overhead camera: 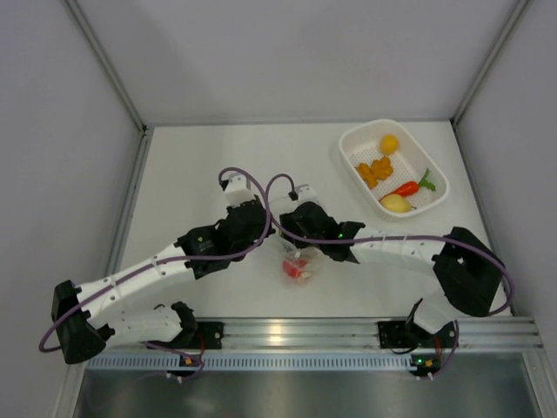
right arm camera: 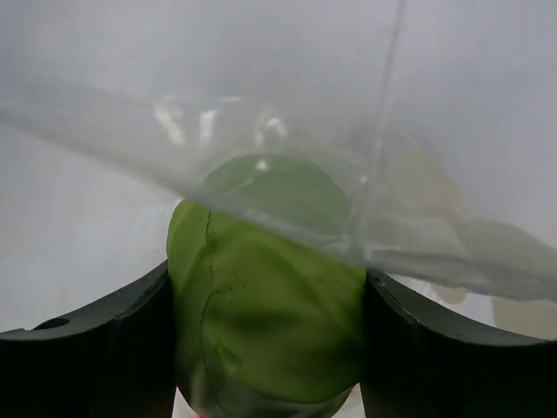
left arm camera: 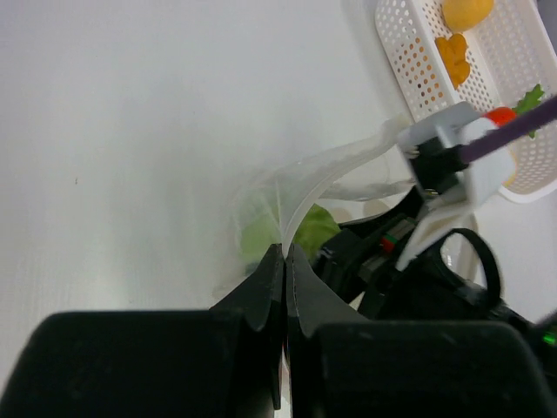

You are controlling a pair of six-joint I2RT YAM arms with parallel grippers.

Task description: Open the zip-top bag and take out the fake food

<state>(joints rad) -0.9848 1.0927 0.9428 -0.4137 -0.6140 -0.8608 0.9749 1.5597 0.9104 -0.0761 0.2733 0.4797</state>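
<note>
Right end effector (right arm camera: 267,280) gripping pale-green ball (right arm camera: 261,322), white table (overhead camera: 218,157), grey walls (overhead camera: 52,87)

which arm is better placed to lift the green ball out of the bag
Right. The right gripper has its fingers against both sides of the pale-green ball, with clear plastic draped over it. The left gripper is shut on the edge of the zip-top bag, so it probably serves best as the anchor.

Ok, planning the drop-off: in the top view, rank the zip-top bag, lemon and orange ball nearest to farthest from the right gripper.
1. zip-top bag, at the right gripper, mid-table.
2. lemon, near end of the basket.
3. orange ball, its far end.
</note>
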